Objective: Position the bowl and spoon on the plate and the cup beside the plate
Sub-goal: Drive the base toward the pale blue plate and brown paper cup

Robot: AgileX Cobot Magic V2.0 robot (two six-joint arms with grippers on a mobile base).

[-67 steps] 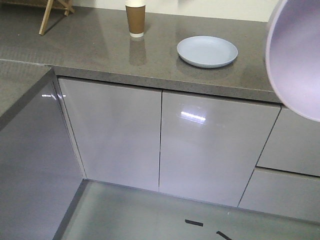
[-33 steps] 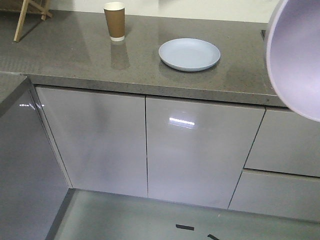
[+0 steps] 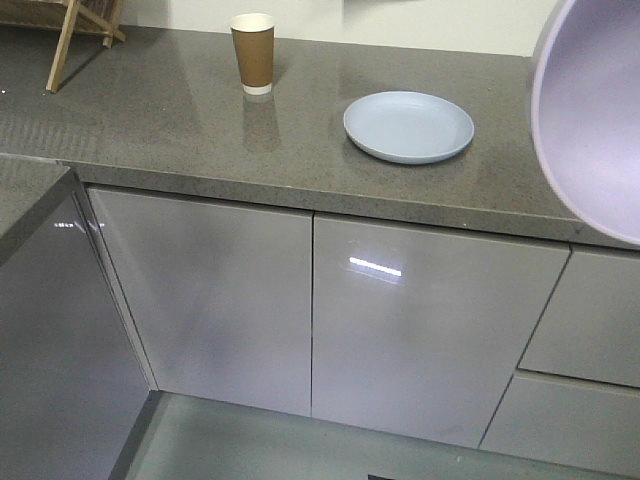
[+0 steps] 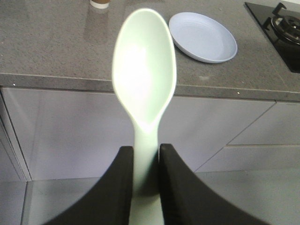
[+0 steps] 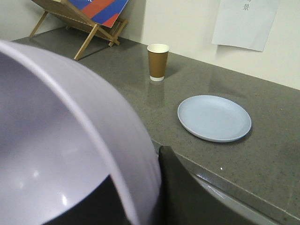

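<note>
The grey stone desk (image 3: 180, 130) lies ahead of and below both pincers, with cabinet fronts (image 3: 420, 330) under its edge. The plate (image 3: 408, 126) sits bare on it, ahead of the left pincer (image 4: 146, 159) and a little to its right, well apart from it. From the right pincer (image 5: 140, 197) the plate is also ahead, beyond the desk edge.

The bowl (image 3: 595, 120) is off the desk, held tilted in the air. The right pincer pinches its wall, one finger inside and one outside. It looks like thin, stiff, smooth plastic, and light, so this wall hold could let it swing or slip.

The cup (image 3: 253, 52) stands upright ahead and to the left of the pincers, well apart from the plate. Being paper, it is likely light and easily crushed, so a gentle squeeze around its middle should suit it.

The spoon (image 4: 144, 70) is clamped by its handle between the left pincer's fingers, scoop end pointing forward. It seems light, stiff and slick, and likely to pivot if nudged.
</note>
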